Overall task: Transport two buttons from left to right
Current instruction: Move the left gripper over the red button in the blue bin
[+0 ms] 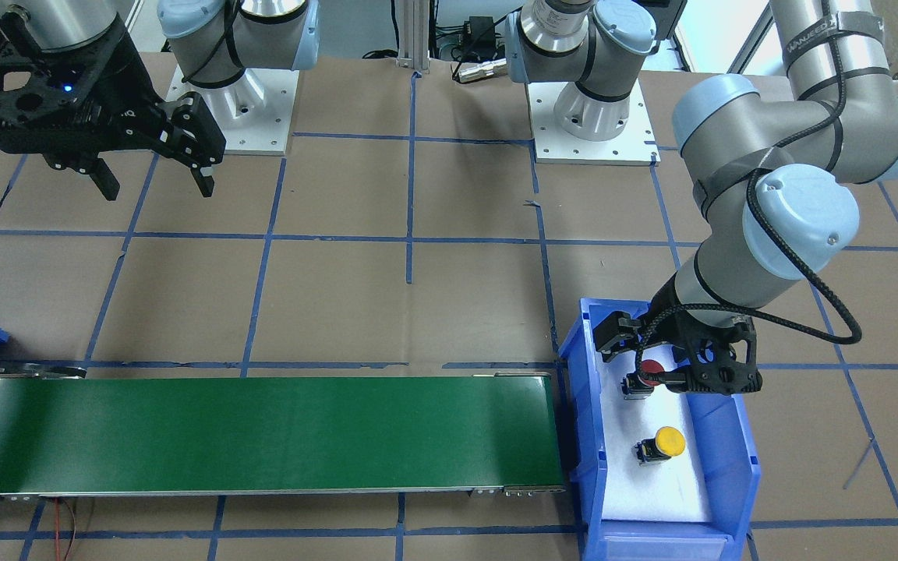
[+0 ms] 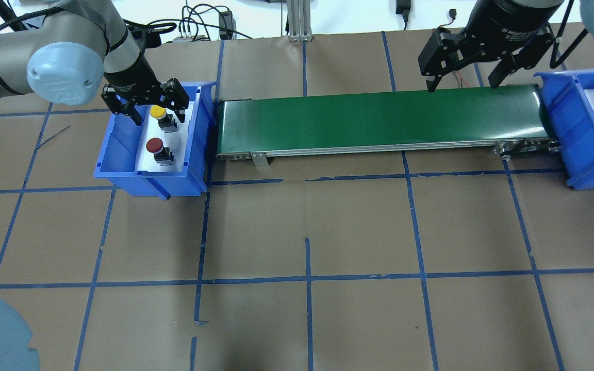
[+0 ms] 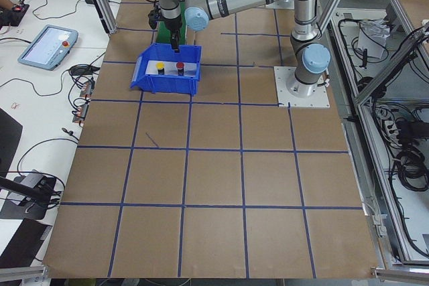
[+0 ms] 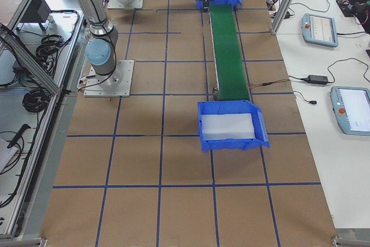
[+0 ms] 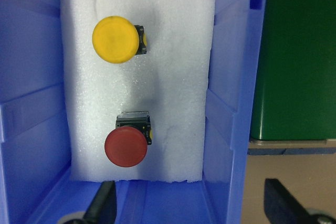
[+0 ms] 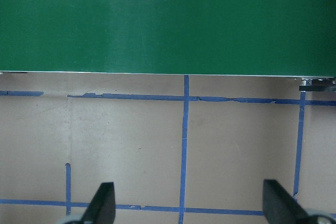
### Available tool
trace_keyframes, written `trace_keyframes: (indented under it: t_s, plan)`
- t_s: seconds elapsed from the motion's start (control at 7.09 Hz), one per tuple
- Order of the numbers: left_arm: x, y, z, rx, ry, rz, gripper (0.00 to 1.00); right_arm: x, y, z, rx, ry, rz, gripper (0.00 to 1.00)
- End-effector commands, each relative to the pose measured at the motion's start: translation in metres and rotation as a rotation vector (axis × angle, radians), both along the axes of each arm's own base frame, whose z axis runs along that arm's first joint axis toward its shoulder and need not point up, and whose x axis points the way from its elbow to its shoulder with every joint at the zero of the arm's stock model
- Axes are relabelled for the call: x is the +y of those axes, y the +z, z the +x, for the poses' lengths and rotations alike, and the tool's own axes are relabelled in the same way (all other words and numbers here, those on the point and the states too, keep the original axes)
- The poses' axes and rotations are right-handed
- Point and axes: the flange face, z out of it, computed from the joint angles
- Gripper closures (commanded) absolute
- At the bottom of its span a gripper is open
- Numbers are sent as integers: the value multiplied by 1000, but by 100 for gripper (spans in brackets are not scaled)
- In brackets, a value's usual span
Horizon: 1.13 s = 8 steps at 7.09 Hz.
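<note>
Strap (image 1: 807, 39) on L arm reads "WANJEED". R gripper (image 2: 462, 85) label partly legible: "2F Adaptive".

Red mushroom-cap push-button (image 5: 126, 148) & yellow-cap push-button (image 5: 115, 39) stand caps up, axes approx vertical, on white foam pad (image 5: 173, 51) in blue plastic bin (image 5: 236, 77) at L end of green conveyor belt (image 2: 379, 118).

L gripper (image 5: 190, 208) points down over the bin, jaws wide apart, empty. R gripper likewise, above bare table beside belt's middle.

"2F Adaptive" printed on the right end effector (image 2: 462, 85)
</note>
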Motion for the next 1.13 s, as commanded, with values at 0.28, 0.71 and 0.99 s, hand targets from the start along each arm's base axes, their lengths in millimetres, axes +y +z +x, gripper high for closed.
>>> trace_keyframes:
  t_s: [0.28, 0.71, 0.99]
  plan:
    - [-6, -25, 33, 6, -11, 23, 0, 0, 0, 0, -1, 2, -1, 0]
    - [-5, -49, 34, 5, -17, 17, 0, 1, 0, 0, -1, 2, -1, 0]
    - [-10, -65, 35, 5, -15, 15, 0, 1, -1, 0, -1, 3, 0, 0]
